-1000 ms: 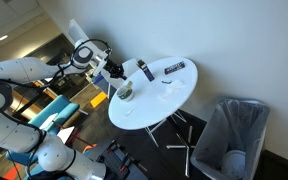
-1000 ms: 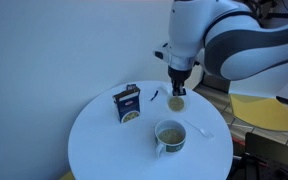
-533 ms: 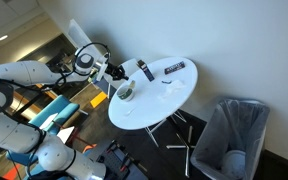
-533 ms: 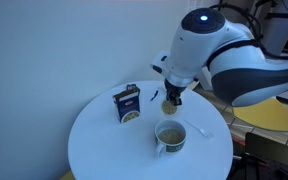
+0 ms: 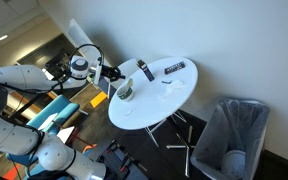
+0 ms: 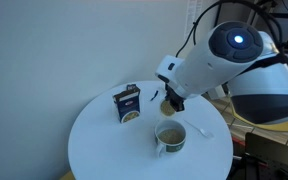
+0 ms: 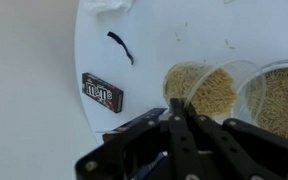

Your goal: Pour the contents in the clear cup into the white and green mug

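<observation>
The clear cup (image 7: 206, 90) is tilted steeply, with tan grains inside, and my gripper (image 7: 177, 104) is shut on its side. Its mouth is held above the rim of the white and green mug (image 7: 280, 100), which holds tan grains at the right edge of the wrist view. In an exterior view the gripper (image 6: 172, 97) holds the cup (image 6: 169, 104) tilted just above and behind the mug (image 6: 170, 136). From another exterior view the gripper (image 5: 112, 74) hangs at the table's left side beside the mug (image 5: 126, 92).
On the round white table (image 6: 104, 150) a dark candy box (image 6: 128, 103) stands left of the cup, with a small black scrap (image 7: 121, 47) and white paper (image 6: 200, 128) nearby. A dark pasta box (image 5: 144, 70) and a flat dark bar (image 5: 174, 68) sit further along. A grey bin (image 5: 234, 135) stands on the floor.
The wrist has rotated and the arm swung over, tipping the held cup from near upright to steeply tilted toward the mug. The mug and box have not moved.
</observation>
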